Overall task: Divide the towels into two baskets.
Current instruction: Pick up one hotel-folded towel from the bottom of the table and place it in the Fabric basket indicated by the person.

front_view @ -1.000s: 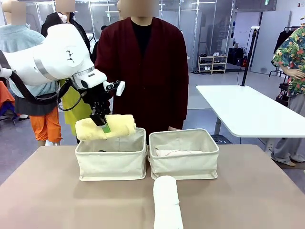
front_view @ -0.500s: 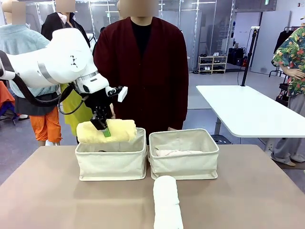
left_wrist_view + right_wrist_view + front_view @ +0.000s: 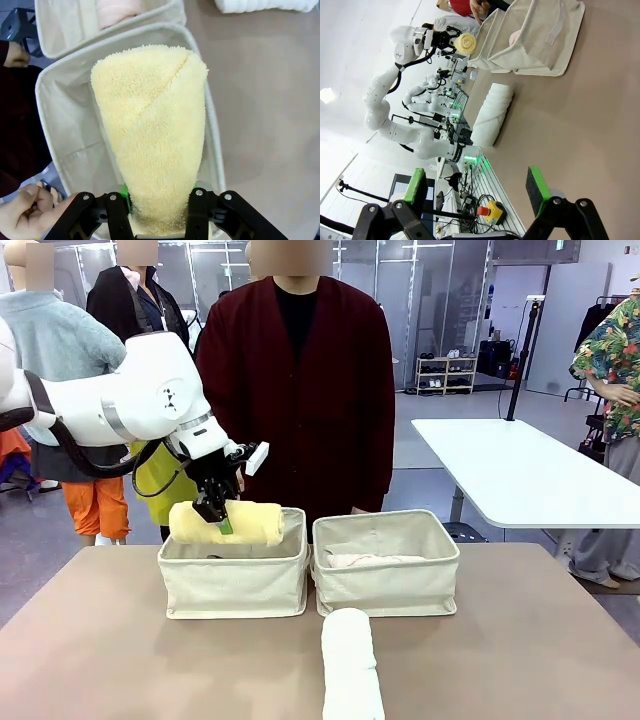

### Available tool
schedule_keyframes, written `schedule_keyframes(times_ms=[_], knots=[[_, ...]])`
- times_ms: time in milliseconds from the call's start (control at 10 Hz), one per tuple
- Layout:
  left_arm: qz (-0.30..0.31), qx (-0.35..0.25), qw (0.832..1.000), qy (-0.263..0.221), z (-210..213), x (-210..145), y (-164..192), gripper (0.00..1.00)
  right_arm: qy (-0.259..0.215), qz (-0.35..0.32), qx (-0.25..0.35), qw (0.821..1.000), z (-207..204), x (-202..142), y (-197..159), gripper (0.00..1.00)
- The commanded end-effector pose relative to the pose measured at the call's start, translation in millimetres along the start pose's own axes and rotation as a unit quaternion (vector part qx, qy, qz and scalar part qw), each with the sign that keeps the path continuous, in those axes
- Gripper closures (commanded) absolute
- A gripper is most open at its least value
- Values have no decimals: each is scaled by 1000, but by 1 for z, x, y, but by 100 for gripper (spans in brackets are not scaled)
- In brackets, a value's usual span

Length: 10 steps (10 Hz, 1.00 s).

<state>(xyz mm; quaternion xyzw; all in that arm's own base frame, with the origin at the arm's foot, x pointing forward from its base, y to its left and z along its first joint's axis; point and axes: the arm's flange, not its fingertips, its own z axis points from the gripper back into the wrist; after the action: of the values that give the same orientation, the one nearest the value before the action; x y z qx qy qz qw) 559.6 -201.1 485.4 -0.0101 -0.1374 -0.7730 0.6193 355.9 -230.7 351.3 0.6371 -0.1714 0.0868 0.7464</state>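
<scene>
The brown table (image 3: pixel 520 640) is carrying everything, and a person in a dark red cardigan (image 3: pixel 300 390) is standing close against its far edge, directly behind the two baskets. The white left arm (image 3: pixel 120 405) is reaching in from the left side and bending down over the far left part of the table. The left basket (image 3: pixel 235 585) and the right basket (image 3: pixel 385 585) are standing side by side near the far edge, their facing walls just beside each other. The pale yellow towel (image 3: pixel 228 522) is hanging just above the left basket's open top, with the basket's walls surrounding the space under it. The left gripper (image 3: pixel 215 512) is clamping this roll at its middle, the black fingers squeezing into the terry. The white towel (image 3: pixel 350 670) is lying at the near edge, about the middle, its length pointing toward the gap between the baskets and well apart from them. A pale pink towel (image 3: pixel 365 560) is resting low inside the right basket. The right gripper (image 3: pixel 476 185) is hovering over the bare table with its green pads spread wide and nothing between them. In the left wrist view, one hand of the person (image 3: pixel 30 207) is curling just beside the left basket's far wall.
</scene>
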Motion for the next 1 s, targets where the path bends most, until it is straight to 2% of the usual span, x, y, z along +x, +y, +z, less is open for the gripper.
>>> schedule_keyframes(times_ms=[0,200,500,600,900], knots=[[-12,12,1000,5,-8,-5,16,63,0,7,1,1000,-1,-1,3,0],[9,2,1000,0,-22,-9,32,60,0,7,1,1000,-1,-1,3,0],[24,-2,1000,9,-33,-10,40,12,0,7,1,1000,-1,-1,3,0],[29,-2,1000,10,-32,-9,40,0,0,7,1,1000,-1,-1,3,0],[39,0,999,10,-29,-9,41,0,0,7,1,1000,-1,-1,3,0]])
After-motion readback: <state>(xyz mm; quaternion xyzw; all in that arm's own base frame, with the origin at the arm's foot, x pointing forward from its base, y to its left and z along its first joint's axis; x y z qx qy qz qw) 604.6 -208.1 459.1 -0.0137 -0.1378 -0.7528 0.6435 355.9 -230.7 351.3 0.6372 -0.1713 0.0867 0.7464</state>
